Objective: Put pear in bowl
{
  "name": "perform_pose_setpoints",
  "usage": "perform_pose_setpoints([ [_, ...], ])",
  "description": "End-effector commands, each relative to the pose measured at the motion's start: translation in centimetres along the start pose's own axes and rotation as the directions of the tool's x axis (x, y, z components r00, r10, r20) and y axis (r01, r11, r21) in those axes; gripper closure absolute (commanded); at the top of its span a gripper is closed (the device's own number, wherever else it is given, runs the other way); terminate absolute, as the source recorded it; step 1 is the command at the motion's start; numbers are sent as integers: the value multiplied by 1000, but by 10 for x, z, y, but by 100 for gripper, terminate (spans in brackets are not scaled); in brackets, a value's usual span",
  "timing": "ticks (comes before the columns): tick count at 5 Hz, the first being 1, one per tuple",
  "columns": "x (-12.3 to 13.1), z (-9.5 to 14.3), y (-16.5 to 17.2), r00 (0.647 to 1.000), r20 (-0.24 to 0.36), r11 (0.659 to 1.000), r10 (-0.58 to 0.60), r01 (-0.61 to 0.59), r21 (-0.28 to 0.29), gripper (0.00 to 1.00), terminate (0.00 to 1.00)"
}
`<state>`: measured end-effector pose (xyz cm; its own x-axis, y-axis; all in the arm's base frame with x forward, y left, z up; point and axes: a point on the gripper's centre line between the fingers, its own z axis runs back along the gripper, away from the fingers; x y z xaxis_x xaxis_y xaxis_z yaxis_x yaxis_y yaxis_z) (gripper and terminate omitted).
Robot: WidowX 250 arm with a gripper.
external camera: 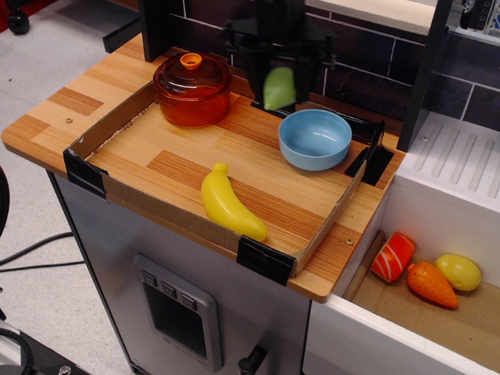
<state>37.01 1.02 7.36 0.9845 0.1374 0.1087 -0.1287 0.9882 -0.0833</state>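
I see the pear [279, 88] pinched in my gripper [280, 78], its upper part tucked between the dark fingers and its pointed lower end hanging out below them. It is up in the air, clear of the wooden board [258, 176], just left of and behind the bowl [315, 139]; I cannot tell whether it overlaps the bowl's near rim.

I count one pear, one bowl, one banana [226, 204] and one orange pot [192, 88] inside the cardboard-edged tray [109, 187]. Down in the bin on the right lie three more toys: a red-and-white piece [393, 257], a carrot [430, 283] and a yellow lemon-like one [458, 271].

The pear looks smooth, pale green and slightly blurred. The bowl is light blue with nothing in it.
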Motion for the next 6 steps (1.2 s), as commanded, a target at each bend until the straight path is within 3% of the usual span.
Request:
perform_pose_setpoints([
  [1,15,-4,-16,1000,30,1000,3,-3,-12,0,0],
  [3,10,-3,-12,998,54,1000,-15,16,-17,0,0],
  [4,17,14,-6,998,65,999,3,0,-50,0,0],
  [6,22,67,20,994,83,998,65,-64,-23,0,0],
])
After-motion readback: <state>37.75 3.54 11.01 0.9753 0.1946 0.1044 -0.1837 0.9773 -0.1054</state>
